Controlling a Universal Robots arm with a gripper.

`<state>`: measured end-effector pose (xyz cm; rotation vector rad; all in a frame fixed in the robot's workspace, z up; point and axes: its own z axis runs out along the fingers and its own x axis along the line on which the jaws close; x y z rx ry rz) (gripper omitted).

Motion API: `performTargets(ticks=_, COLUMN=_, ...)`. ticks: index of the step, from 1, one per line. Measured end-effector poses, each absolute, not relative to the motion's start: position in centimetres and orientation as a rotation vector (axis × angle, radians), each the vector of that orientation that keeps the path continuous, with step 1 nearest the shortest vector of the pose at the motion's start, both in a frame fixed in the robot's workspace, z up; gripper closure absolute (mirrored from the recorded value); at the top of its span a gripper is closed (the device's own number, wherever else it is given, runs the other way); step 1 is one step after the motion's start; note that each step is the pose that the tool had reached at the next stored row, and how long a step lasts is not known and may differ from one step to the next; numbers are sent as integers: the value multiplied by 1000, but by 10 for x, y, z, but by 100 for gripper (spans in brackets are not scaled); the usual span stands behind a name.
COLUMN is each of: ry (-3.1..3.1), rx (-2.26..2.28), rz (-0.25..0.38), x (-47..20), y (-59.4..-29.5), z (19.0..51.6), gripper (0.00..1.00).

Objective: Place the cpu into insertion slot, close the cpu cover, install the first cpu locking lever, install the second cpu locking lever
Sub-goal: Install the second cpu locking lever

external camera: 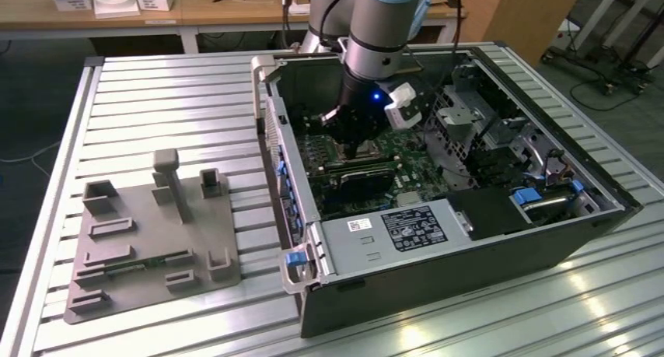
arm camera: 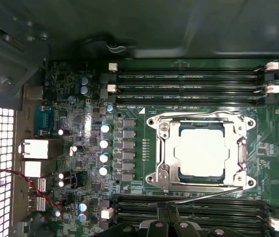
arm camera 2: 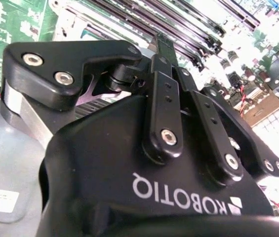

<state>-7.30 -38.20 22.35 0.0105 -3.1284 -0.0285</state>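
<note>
The gripper [external camera: 360, 156] hangs low inside the open computer case [external camera: 581, 236], just above the green motherboard [external camera: 415, 151], in the exterior view. In the second wrist view its black fingers [arm camera 2: 165, 74] run side by side away from the camera, drawn close together at the tips. Whether the tips quite meet, and whether anything thin is pinched between them, I cannot tell; nothing is clearly held. In the first wrist view the dark knuckles of the gripper [arm camera: 168, 212] sit just beside the edge of the socket, right where a thin wire lever [arm camera: 206, 195] runs along that edge.

The cpu [arm camera: 201, 150] lies flat in the socket, its pale silver-tan top facing up and its sides square with the socket's sides. It is square, so no long axis stands out. The cpu cover [arm camera: 166, 148] lies down flat around it as a silvery frame, with the chip showing through its open middle. A second wire lever [arm camera: 193, 115] runs along the opposite edge of the frame, next to the memory slots [arm camera: 188, 84]. Another bank of slots [arm camera: 198, 207] lies on the gripper's side of the socket.

In the exterior view the case rests on a ribbed metal table [external camera: 166, 100], and a grey fixture plate [external camera: 145, 240] lies on the table towards that view's left, apart from the case.
</note>
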Motion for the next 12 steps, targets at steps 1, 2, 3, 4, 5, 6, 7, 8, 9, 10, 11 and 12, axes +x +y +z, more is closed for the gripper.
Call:
performTargets(ticks=1, ry=-3128, rx=10, rz=-28, x=-74, y=-382, z=223, gripper=90)
performTargets(ticks=2, ry=-3127, rx=9, rz=-28, x=-74, y=-382, z=222, gripper=90)
performTargets(ticks=3, ry=-3127, rx=9, rz=-28, x=-74, y=-382, z=220, gripper=90)
performTargets(ticks=4, ry=-3126, rx=9, rz=-28, x=-74, y=-382, z=219, gripper=90)
performTargets(ticks=5, ry=-3126, rx=9, rz=-28, x=-74, y=-382, z=218, gripper=90)
performTargets(ticks=6, ry=-3126, rx=9, rz=-28, x=-74, y=-382, z=217, gripper=90)
performTargets(ticks=7, ry=-3126, rx=9, rz=-29, x=-75, y=-382, z=216, gripper=90)
performTargets(ticks=8, ry=-3126, rx=9, rz=-29, x=-75, y=-382, z=216, gripper=90)
performTargets(ticks=9, ry=-3126, rx=9, rz=-29, x=-75, y=-382, z=216, gripper=90)
performTargets(ticks=10, ry=-3126, rx=9, rz=-30, x=-75, y=-382, z=216, gripper=90)
performTargets(ticks=11, ry=-3126, rx=9, rz=-30, x=-75, y=-382, z=216, gripper=90)
performTargets(ticks=12, ry=-3126, rx=9, rz=-30, x=-75, y=-382, z=216, gripper=90)
